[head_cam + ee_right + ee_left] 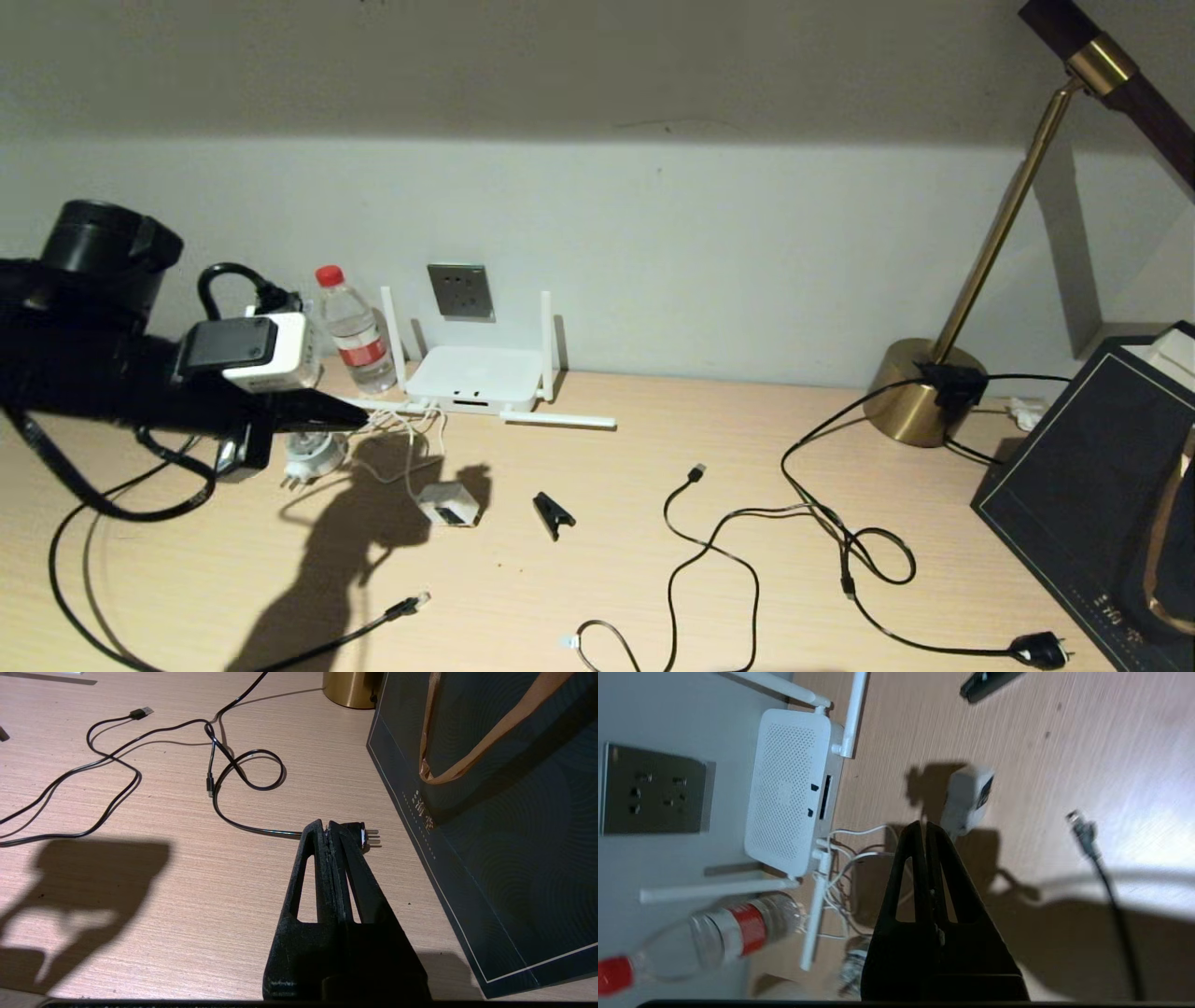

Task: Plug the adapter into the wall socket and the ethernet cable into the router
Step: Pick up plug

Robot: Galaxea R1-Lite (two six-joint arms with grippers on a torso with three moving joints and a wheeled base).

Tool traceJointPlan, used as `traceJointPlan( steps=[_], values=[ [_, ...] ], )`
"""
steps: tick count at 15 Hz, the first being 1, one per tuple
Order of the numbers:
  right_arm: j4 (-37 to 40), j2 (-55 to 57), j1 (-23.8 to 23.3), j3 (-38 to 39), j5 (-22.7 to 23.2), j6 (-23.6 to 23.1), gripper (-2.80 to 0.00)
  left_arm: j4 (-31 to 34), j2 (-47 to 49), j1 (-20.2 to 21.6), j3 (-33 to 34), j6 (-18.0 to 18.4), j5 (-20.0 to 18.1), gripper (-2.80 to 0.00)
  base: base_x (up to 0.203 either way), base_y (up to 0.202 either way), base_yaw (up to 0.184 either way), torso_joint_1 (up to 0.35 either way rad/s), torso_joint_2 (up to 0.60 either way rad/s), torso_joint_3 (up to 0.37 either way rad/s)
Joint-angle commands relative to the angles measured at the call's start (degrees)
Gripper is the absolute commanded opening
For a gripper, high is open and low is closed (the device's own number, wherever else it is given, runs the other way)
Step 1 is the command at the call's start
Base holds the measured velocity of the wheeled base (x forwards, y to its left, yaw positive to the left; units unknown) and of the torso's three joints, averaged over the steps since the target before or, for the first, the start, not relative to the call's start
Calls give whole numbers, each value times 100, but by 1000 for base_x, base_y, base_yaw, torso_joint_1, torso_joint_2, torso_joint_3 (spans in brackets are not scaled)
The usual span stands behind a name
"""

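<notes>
Clenched, both jaws grasp nothing; left gripper (350, 417) hovers beside the clear, seemingly empty bottle (356, 329).

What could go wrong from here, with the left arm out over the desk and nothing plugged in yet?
The adapter lies loose with its thin cord tangled by the router; pulling it could drag the router. The water bottle stands right beside the router and close to the left gripper, so a sweep might topple it. The left gripper is shut and must open before any grasp.
</notes>
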Motion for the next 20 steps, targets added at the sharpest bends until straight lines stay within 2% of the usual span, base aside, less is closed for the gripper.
traceJointPlan(
  steps=[1,6,8,9,14,20],
  values=[
    [7,7,-6,-2,2,-5,-280,124,577,48,-196,567,14,-280,0,0,0,0,0,0],
    [7,7,2,-2,2,-5,-280,188,1040,53,-312,620,66,-280,0,0,0,0,0,0],
    [7,7,2,-2,2,-5,-280,223,1338,11,-678,881,186,-280,0,0,0,0,0,0],
    [7,7,2,-2,2,-5,-280,236,1458,-6,-832,988,264,0,0,0,0,0,0,0],
    [7,7,2,-2,2,-5,-280,281,1738,-73,-1127,988,405,0,0,0,0,0,0,0],
    [7,7,2,-2,2,-5,-280,1118,2167,-403,-1741,990,428,0,0,0,0,0,0,0]
  ],
)
